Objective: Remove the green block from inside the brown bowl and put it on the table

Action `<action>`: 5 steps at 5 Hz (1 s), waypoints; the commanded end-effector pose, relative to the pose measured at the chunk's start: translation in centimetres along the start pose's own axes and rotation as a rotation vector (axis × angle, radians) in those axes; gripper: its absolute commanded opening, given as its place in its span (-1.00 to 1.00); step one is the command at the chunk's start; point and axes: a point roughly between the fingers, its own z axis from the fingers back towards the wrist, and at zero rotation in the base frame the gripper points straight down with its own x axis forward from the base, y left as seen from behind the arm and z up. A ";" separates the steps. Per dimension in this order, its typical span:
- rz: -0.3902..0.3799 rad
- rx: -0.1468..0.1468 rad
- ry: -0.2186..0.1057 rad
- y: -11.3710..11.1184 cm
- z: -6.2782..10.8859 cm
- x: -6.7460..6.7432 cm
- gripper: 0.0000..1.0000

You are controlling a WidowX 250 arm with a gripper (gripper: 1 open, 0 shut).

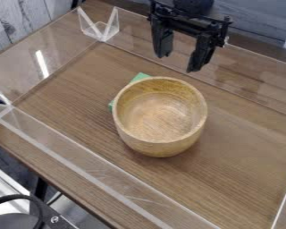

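From the single overhead-angled camera: a black two-fingered robot gripper (182,52) hangs with its jaws spread wide and empty above the far side of the flat brown wood-grain table (241,165), which is fenced by low clear acrylic walls (62,148). Near the middle of the table sits the round light-brown wooden bowl (163,115), thick-walled and grained, its hollow looking bare from this angle. The small bright green block (135,81) shows only as a sliver of colour at the bowl's far-left rim, seemingly just outside the wall and against the table rather than in the hollow; the rim hides most of it, so whether it touches the bowl cannot be told.

The gripper stands well apart from both bowl and block, toward the far edge and pointing down. If the block does lie outside, the task looks close to finished or only needs confirming. If a grasp is wanted, it would call for lining the spread fingers across the block's short side, descending clear of the thick rim, and closing gently so the bowl is not nudged.
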 end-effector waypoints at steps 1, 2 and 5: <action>0.003 -0.011 0.009 0.1 -1.4 -0.7 1.00; 0.028 -0.026 0.006 1.5 -2.0 -0.6 1.00; 0.101 -0.008 -0.041 3.3 -3.8 -2.0 1.00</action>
